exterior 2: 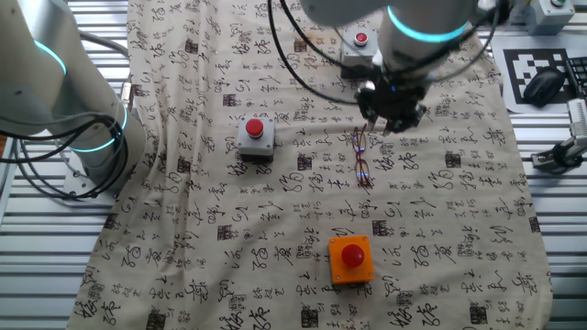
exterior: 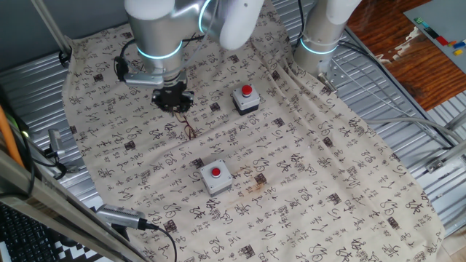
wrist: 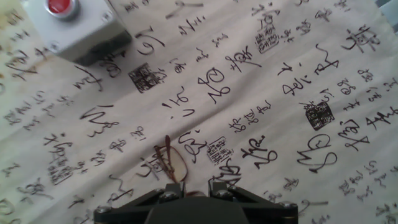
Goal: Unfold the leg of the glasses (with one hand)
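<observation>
The glasses (exterior 2: 362, 158) lie flat on the printed cloth (exterior 2: 275, 238), long axis running straight out from under the gripper (exterior 2: 393, 117) (jaws slightly apart, closed on nothing), which hovers at one end.

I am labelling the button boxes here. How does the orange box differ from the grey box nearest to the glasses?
In the other fixed view, the orange button box has an orange body, while the grey button box has a grey one. The orange box sits near the front edge of the cloth, below the glasses; the grey box sits to their left, nearer the idle robot arm. Both carry a red round button on top and rest on the printed cloth.
</observation>
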